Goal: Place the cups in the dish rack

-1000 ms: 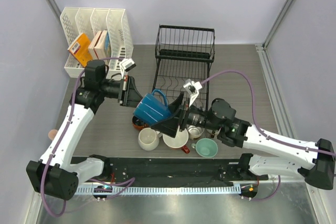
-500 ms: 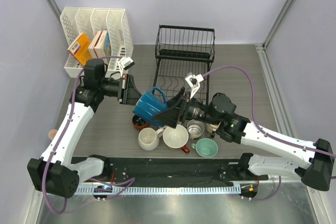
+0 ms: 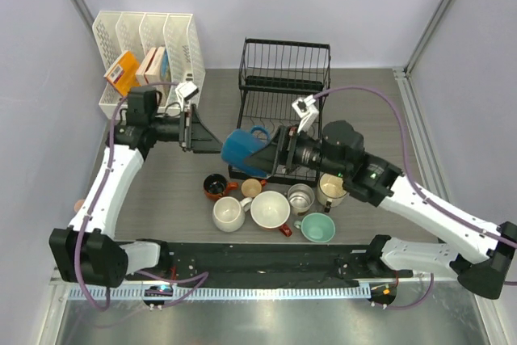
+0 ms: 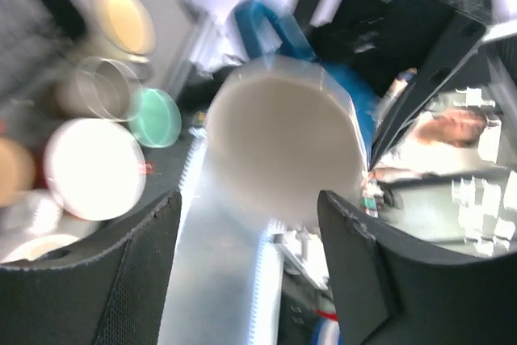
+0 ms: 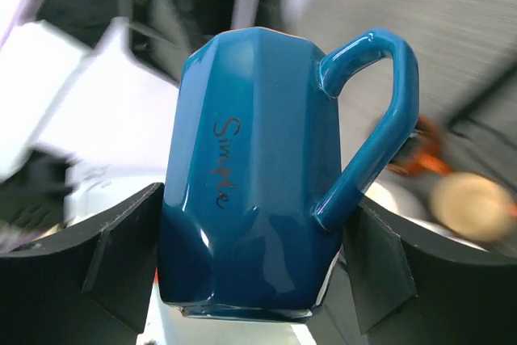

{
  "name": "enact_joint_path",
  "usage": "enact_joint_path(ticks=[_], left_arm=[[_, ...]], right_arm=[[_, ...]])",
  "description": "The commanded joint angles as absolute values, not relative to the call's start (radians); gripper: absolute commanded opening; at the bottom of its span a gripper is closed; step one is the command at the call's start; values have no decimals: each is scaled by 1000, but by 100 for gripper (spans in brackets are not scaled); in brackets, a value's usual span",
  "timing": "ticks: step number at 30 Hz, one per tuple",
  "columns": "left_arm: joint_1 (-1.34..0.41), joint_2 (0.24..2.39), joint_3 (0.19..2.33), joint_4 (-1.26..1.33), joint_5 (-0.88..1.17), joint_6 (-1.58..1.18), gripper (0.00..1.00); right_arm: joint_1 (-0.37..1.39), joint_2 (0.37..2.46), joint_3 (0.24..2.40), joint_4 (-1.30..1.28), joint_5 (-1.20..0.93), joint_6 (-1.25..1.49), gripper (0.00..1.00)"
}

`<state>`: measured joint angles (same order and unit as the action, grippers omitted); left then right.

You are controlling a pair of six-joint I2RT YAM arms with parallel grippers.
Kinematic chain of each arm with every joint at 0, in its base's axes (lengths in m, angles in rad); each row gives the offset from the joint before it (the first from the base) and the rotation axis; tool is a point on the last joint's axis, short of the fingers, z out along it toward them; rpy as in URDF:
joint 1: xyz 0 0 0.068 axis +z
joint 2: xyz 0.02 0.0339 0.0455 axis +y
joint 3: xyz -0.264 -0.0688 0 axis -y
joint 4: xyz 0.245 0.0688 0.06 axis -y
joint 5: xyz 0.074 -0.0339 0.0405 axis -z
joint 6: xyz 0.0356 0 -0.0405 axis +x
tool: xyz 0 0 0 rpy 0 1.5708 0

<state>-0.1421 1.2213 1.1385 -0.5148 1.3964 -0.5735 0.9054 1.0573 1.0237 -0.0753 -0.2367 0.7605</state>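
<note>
At the front edge of the dish rack (image 3: 283, 82) the blue mug (image 3: 245, 151) is held on its side, apparently pinched by the right fingers (image 5: 121, 256). The left fingers (image 4: 121, 280) are spread about its base. Lowering into the rack is called for next. The grey bench (image 3: 161, 191) is crowded with other cups (image 3: 269, 209) near the rack.

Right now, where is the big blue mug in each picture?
Top view: the blue mug is in the middle, at the dish rack's near edge, held by the right gripper.
Left wrist: the mug is in the centre, pale bottom facing the camera.
Right wrist: the mug fills the centre, handle on the right.
Shared landmark: the peach cup.
</note>
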Motion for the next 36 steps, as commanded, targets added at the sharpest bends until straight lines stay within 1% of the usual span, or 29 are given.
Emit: enact_joint_path(ticks=[1, 2, 4, 5, 8, 9, 10, 12, 15, 19, 28, 31, 32, 33, 36], left_arm=[[-78, 1287, 1355, -883, 1256, -133, 70], [-78, 1308, 1396, -1029, 1180, -47, 70], [-75, 1310, 1413, -1005, 1077, -35, 68], [-75, 1299, 1404, -962, 960, -46, 68], [-80, 1227, 1327, -873, 798, -67, 67], [-80, 1209, 1313, -844, 770, -63, 68], [-84, 1198, 1299, -838, 738, -55, 68], [-84, 1183, 1293, -853, 700, -35, 68], [-84, 1167, 1281, -874, 692, -5, 67], [-84, 1115, 1247, -874, 666, 28, 67], [-84, 1045, 1190, -864, 666, 43, 67], [-84, 1046, 1192, -864, 669, 41, 67], [-84, 1048, 1192, -865, 672, 41, 67], [-84, 1048, 1192, -862, 672, 40, 66], [-86, 1052, 1186, -861, 678, 37, 66]], right_arm=[[850, 1055, 1344, -663, 87, 698, 1], [850, 1089, 1386, -723, 179, 686, 1], [848, 1127, 1489, -872, 251, 683, 1], [847, 1179, 1523, -914, 320, 680, 1], [842, 1290, 1640, -1078, 418, 677, 1], [842, 1381, 1690, -1116, 484, 678, 1], [839, 1426, 1713, -1185, 509, 681, 1], [833, 1549, 1755, -1221, 547, 680, 1], [816, 1661, 1787, -1232, 545, 661, 1], [752, 1758, 1813, -1233, 499, 634, 1], [629, 1796, 1810, -1180, 365, 586, 1], [588, 1787, 1770, -1103, 250, 583, 1], [574, 1781, 1752, -1070, 157, 589, 1], [572, 1784, 1728, -1004, 114, 607, 1], [575, 1824, 1739, -930, -30, 640, 1]])
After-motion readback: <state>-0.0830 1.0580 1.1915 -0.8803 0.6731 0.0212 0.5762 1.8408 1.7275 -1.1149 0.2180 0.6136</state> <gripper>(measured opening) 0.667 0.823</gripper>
